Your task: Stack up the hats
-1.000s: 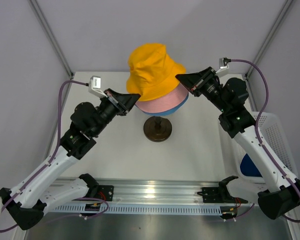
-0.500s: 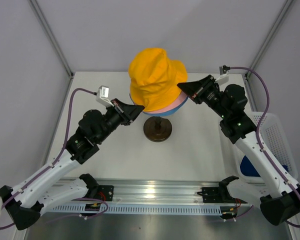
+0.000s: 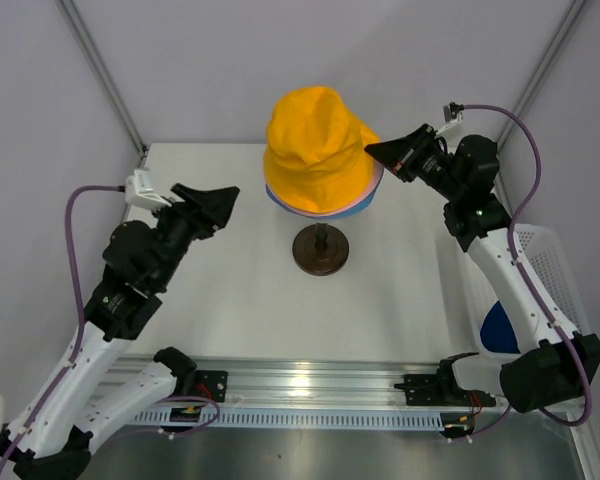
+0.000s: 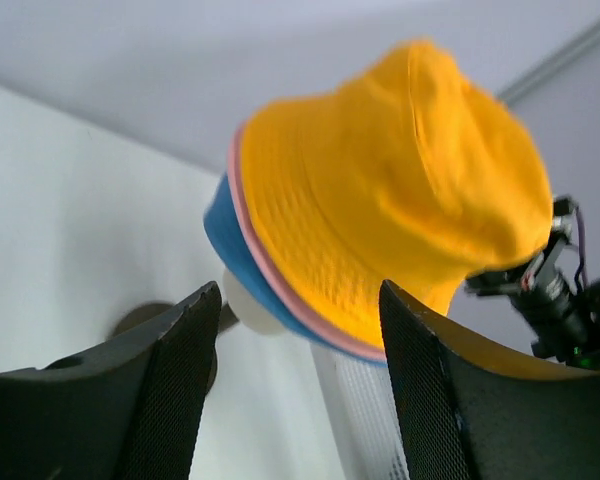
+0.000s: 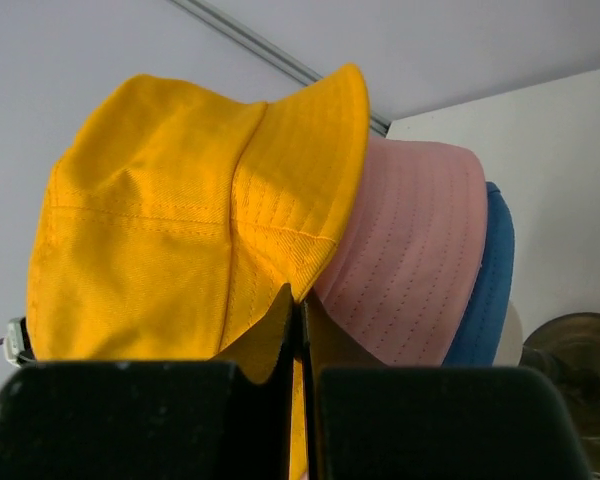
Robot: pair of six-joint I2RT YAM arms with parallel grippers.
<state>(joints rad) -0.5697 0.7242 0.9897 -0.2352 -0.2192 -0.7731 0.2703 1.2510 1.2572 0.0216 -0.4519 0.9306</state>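
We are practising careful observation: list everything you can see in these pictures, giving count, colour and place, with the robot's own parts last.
yellow-orange hat: one, yellow-orange, top of the stack on the head form
pink hat: one, pink, directly under the yellow-orange one
light blue hat: one, light blue, bottom of the stack
navy blue hat: one, dark blue, partly visible inside the basket
head form: one, cream on a dark brown round base, table centre
basket: one, white, right of the table
table: one, white
left gripper: one, black, open, left of the stack, apart from it
right gripper: one, black, shut on the yellow-orange hat's brim
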